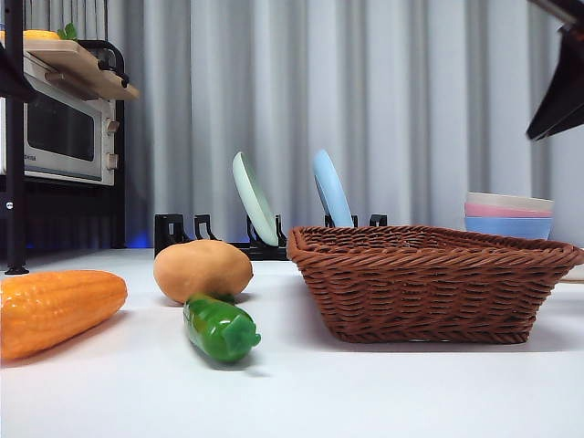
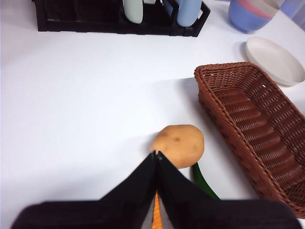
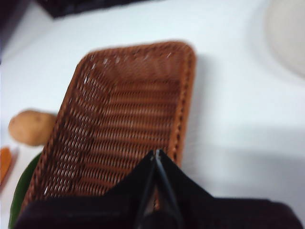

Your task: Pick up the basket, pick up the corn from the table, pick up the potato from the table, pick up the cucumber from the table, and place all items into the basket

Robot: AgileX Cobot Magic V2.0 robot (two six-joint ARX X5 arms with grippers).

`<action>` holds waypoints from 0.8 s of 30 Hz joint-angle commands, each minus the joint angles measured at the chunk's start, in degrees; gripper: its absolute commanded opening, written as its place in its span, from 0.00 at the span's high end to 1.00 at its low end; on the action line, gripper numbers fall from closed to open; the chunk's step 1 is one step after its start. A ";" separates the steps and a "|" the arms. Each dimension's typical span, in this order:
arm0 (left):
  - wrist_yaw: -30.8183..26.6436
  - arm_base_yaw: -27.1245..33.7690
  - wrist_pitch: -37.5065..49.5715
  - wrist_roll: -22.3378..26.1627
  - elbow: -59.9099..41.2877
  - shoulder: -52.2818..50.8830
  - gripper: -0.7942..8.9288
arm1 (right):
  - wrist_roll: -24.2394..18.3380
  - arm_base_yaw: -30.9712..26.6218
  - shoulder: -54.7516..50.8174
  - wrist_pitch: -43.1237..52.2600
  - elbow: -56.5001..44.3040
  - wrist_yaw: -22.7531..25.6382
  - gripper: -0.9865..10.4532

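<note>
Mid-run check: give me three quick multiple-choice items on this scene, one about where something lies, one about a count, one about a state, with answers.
1. Where does the cucumber lie?
A. Inside the basket
B. On the table, just in front of the potato
C. On the shelf by the oven

2. How many plates stand upright in the black rack?
A. Two
B. Four
C. None

3. What does the basket hold?
A. The corn
B. The potato
C. Nothing

Answers:
1 B, it lies on the white table before the potato.
2 A, one pale green, one blue.
3 C, both wrist views show bare wicker inside; the corn lies on the table.
</note>
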 commanded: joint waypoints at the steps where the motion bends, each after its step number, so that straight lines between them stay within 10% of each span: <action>1: 0.33 0.13 -0.59 1.33 1.03 1.68 0.86 | -3.15 -0.11 3.48 -0.52 1.64 -0.98 0.80; 5: 0.00 0.13 -0.57 1.25 1.22 2.27 0.53 | -3.15 -0.11 6.60 -0.11 2.29 -0.81 0.58; 24: 0.02 0.09 -0.66 1.09 1.22 2.27 0.53 | -3.32 3.21 32.46 -0.22 12.41 -1.05 0.71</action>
